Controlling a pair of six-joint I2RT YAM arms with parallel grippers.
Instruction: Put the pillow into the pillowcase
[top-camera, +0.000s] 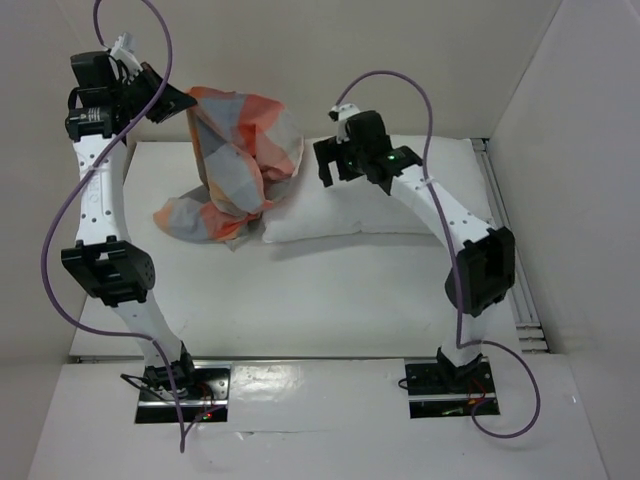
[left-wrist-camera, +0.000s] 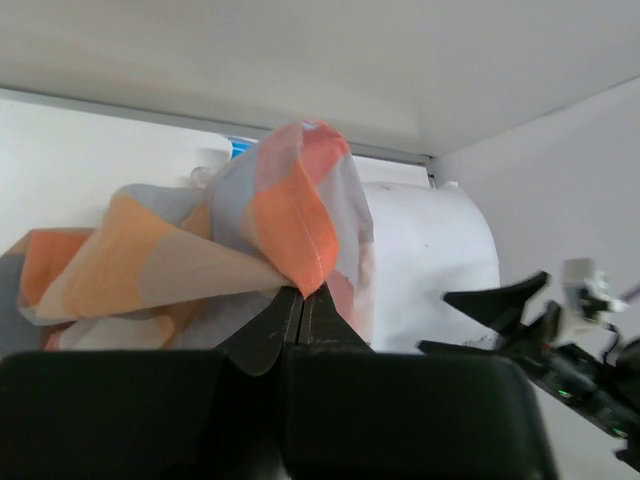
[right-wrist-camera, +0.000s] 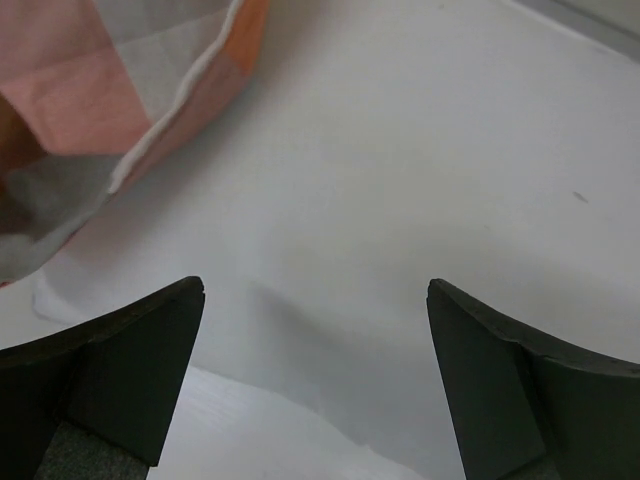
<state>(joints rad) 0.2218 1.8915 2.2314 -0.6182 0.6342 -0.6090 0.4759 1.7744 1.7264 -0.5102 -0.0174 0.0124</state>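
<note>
Looks early. Holding pillowcase (top-camera: 240, 160) up, bunched, at far left with left gripper (left-wrist-camera: 302, 292) clenched on a fold. Hovering right gripper (right-wrist-camera: 315, 300), released and empty, over left end of pillow (top-camera: 370, 210). Resting on counter (top-camera: 330, 300), far centre-right, nearly all outside, touching case. Left: open mouth, feed pillow in. No readable brand or writing.

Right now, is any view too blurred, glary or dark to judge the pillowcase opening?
Top external: even light, sharp, glare on the near shelf. Left wrist: pillowcase clear, the left gripper a dark mass. Right wrist: pillow washed-out white, pillowcase hem readable.
</note>
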